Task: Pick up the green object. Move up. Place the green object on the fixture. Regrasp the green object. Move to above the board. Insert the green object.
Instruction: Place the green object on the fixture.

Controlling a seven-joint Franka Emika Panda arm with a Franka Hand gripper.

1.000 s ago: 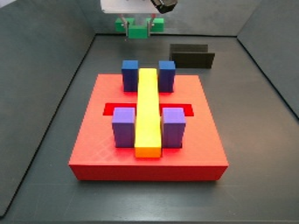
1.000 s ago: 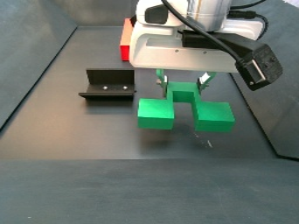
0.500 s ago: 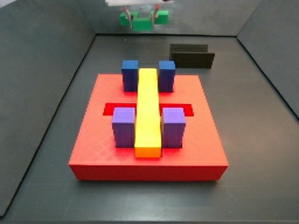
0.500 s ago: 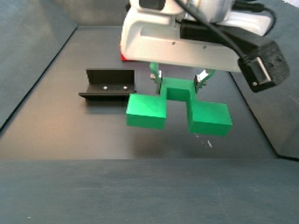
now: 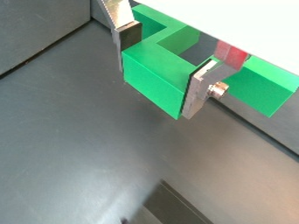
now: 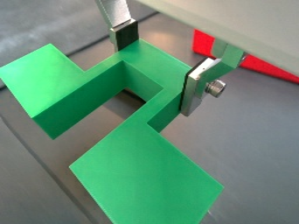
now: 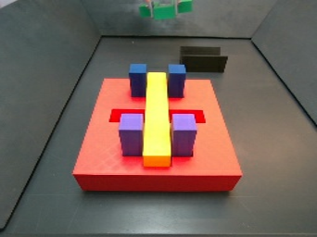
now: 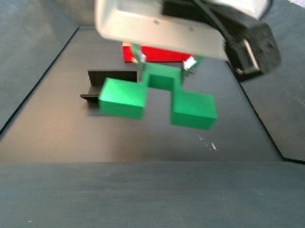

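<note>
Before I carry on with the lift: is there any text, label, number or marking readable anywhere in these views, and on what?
None: no readable word, number, label or sign in any view.
The bright green T-shaped piece, held in the gripper above the floor, is plain.
The red square board, its yellow bar and the dark L-shaped fixture carry no markings.
The fingers show only a bolt head.

Green object (image 8: 152, 94), red board (image 7: 155, 139), silver gripper (image 6: 160, 68) aloft.
</note>
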